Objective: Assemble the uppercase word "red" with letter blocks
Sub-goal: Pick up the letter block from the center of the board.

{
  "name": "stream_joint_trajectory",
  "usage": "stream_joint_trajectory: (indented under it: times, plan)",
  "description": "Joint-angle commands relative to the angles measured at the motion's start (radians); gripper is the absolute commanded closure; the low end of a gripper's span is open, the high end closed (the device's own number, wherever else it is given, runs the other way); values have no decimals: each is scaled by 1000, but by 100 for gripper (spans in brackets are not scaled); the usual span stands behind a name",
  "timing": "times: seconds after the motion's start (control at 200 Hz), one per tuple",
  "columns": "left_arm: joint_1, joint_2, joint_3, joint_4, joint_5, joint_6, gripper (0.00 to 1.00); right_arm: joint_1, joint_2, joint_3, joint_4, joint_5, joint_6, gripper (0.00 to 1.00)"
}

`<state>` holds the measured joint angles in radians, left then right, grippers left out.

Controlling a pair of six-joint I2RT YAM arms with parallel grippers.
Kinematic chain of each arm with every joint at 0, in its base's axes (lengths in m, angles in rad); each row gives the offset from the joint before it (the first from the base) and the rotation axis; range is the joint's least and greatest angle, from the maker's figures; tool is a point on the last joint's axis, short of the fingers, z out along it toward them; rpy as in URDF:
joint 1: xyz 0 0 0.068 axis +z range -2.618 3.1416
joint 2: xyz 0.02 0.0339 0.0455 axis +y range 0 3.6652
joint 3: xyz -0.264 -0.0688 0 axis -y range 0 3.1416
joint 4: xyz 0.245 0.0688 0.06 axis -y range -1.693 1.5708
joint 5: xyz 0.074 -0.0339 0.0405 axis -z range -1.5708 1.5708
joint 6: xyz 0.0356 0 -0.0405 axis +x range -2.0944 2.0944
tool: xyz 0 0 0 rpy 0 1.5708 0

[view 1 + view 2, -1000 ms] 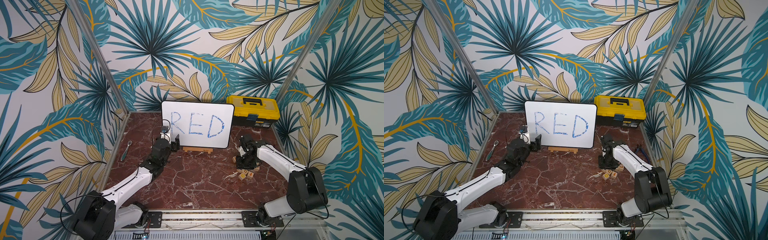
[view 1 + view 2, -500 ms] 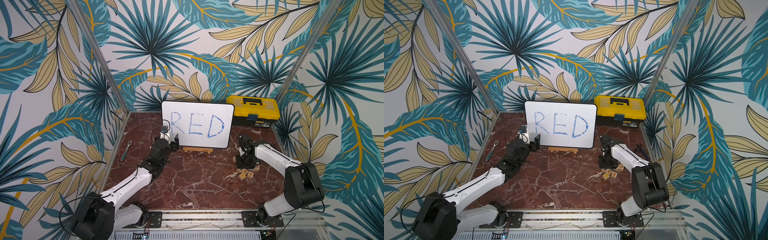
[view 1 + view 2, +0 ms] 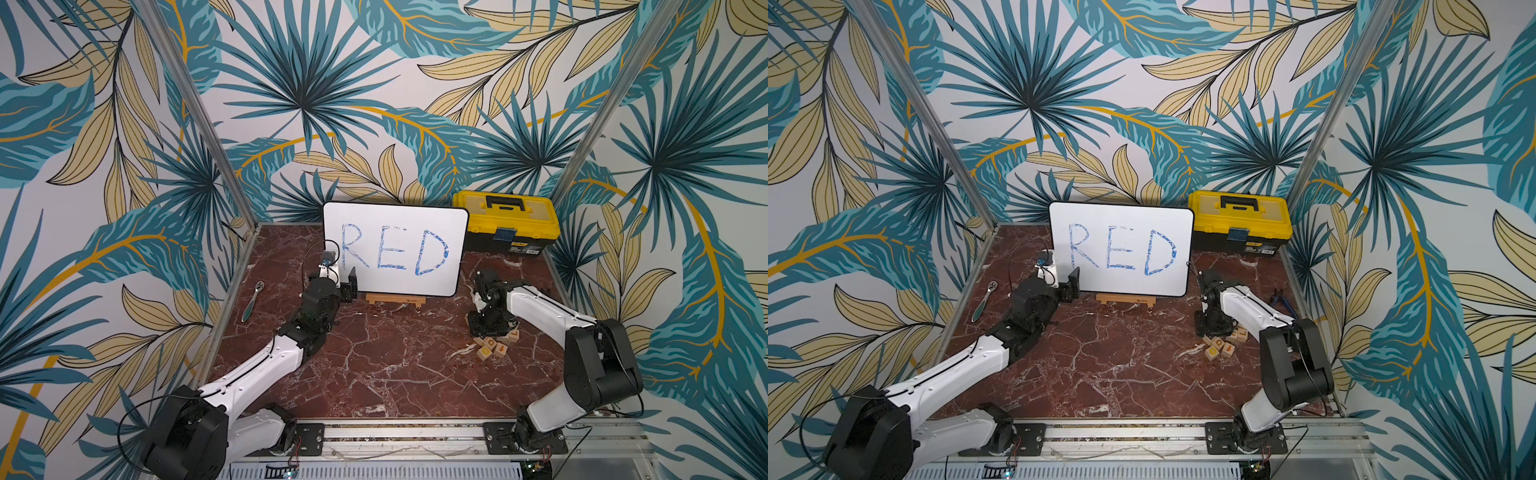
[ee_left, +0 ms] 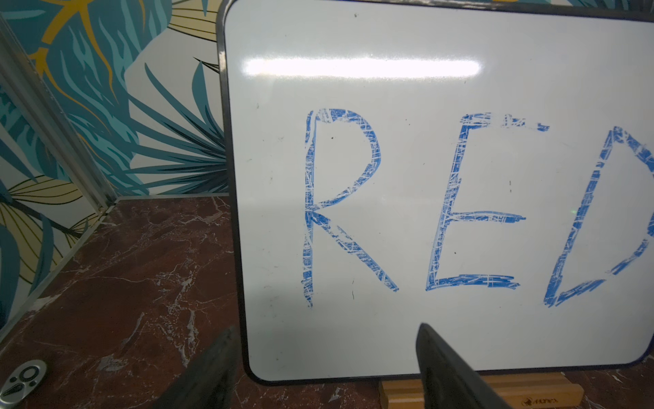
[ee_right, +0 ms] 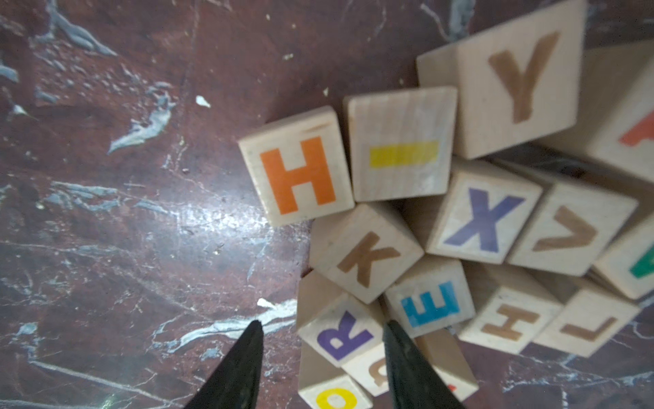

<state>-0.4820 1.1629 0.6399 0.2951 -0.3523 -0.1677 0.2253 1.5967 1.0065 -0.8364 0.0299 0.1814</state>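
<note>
Since a second ago the right arm's black elbow joint has swung slightly inward from the tabletop's [image 3: 395, 365] right edge; the left arm has stayed put. Right pincer [image 5: 322, 327] points down at the letter blocks [image 3: 492, 347], a loose heap near the right edge. Its matte black fingers [image 5: 244, 361] taper to points and stand apart, straddling the R block [image 5: 341, 336] without clamping it: one tip is just beside the cube, the other clear of it over bare stone. That cube is pale, fine-grained wood with softened edges and a purple printed R. Just beside it sits the E block [image 5: 430, 306], lettered in blue and touching the K block [image 5: 366, 256], whose letter is brown. An orange H block [image 5: 299, 175] and a violet X block [image 5: 483, 221] lie farther in; several cubes lean on one another. None is set out in a row.

Left pincer [image 4: 325, 327] hovers near the back edge, dark jaws parted with nothing between them, facing the whiteboard [image 3: 395, 249]: glossy white, thin black rounded frame, streaky blue RED, propped on a small wooden easel [image 3: 395, 300]. Polished red-brown marble with pale veins forms the tabletop. A yellow-and-black plastic toolbox [image 3: 505, 222] fills the back right corner; a chrome ratchet [image 3: 251, 301] lies by the left edge.
</note>
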Motion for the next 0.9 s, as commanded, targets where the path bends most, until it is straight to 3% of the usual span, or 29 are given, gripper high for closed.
stream_joint_trajectory:
  times: [0.0,0.896]
  plan:
    - [-3,-21,-21,3,-17,17,21,6,34,9,0,15,-21,45]
    - [-1,-29,-29,3,-36,37,21,52,58,20,-17,68,2,48]
